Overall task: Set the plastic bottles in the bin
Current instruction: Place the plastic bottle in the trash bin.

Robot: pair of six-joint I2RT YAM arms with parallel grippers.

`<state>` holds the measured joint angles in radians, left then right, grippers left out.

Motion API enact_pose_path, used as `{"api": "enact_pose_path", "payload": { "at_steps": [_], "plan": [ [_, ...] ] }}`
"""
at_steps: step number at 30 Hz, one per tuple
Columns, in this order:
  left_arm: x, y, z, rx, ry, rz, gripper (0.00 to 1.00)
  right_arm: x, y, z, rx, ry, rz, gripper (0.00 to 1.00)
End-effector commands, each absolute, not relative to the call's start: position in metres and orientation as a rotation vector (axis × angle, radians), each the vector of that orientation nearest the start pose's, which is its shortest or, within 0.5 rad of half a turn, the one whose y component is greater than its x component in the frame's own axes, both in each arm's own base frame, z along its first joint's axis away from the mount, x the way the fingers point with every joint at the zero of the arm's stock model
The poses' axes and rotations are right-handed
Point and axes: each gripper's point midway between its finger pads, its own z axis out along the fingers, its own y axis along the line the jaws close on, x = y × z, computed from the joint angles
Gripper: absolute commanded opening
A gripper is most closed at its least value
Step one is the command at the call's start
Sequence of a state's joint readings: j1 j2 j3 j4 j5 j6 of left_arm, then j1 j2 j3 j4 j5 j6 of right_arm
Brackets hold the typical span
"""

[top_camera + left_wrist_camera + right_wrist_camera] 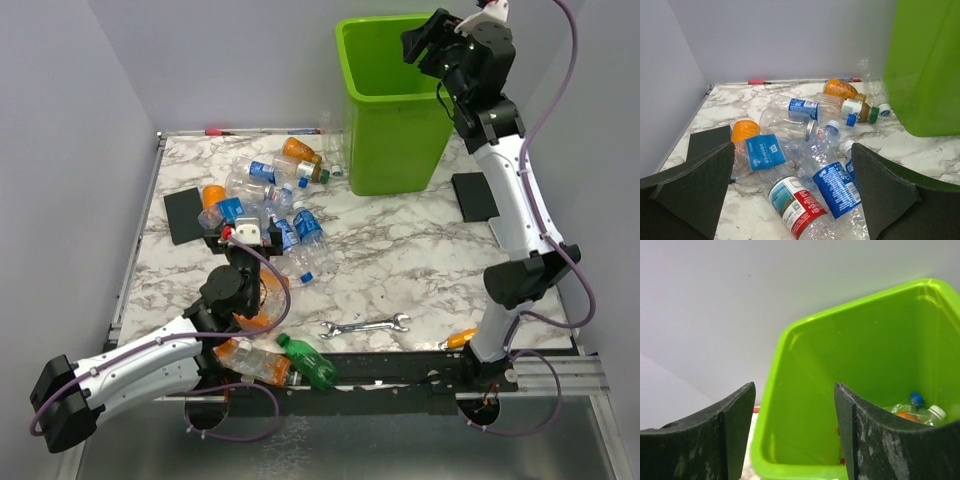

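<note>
Fingers point(695, 190) of the left gripper point(794, 147) stand spread as wide as they go, with nothing held between them. They hover well above the left half of the marble table point(400, 270), pointed at a heap of bottles point(790, 122) lying loose on the top. In that heap a red-labelled bottle point(795, 205) lies nearest the fingers, a blue-labelled bottle point(835, 187) is just to its right, a crushed orange bottle point(745, 131) lies to the left, and a round orange bottle point(840, 89) sits further back near the far wall. A black pad point(183, 215) lies flat left of the heap, and a red pen point(220, 131) lies along the table's far edge. At the near edge, beside the left arm, an amber bottle point(255, 360) and a green bottle point(310, 363) lie on their sides close together. To their right a wrench point(365, 326) lies flat on the marble, and further right the orange handle of a screwdriver point(460, 339) shows beside the right arm's base. The bin point(395, 150) stands upright at the far side, right of the heap, with a second pad point(474, 196) just right of it. At the bottom of the bin lie a few bottles, showing a blue cap point(916, 399) and a white cap point(937, 412). The right gripper point(795, 385) hangs above the bin's right rim, its fingers partly apart with a bare gap between them, gripping nothing.
</note>
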<state>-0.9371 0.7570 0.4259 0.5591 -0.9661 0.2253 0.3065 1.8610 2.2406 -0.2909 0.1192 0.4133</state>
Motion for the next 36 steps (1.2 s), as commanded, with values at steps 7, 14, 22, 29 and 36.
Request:
{"api": "enact_pose_path", "payload": {
  "at_steps": [7, 14, 22, 29, 36],
  "plan": [
    [0.272, -0.139, 0.27, 0.105, 1.444, -0.027, 0.99, 0.357, 0.193, 0.5, -0.113, 1.428, 0.812, 0.66],
    [0.275, -0.17, 0.251, 0.215, 1.556, -0.101, 0.99, 0.295, 0.185, 0.354, -0.098, 1.694, 0.881, 0.65],
    [0.28, -0.226, 0.212, 0.238, 1.846, -0.344, 0.99, 0.266, 0.192, 0.213, -0.035, 1.976, 0.983, 0.64],
    [0.319, -0.218, 0.16, -0.129, 2.097, -0.376, 0.99, 0.257, 0.191, 0.178, 0.008, 2.02, 1.003, 0.64],
    [0.342, -0.238, 0.143, -0.225, 2.158, -0.372, 0.99, 0.252, 0.183, 0.172, 0.021, 2.047, 0.957, 0.64]
  ]
}}
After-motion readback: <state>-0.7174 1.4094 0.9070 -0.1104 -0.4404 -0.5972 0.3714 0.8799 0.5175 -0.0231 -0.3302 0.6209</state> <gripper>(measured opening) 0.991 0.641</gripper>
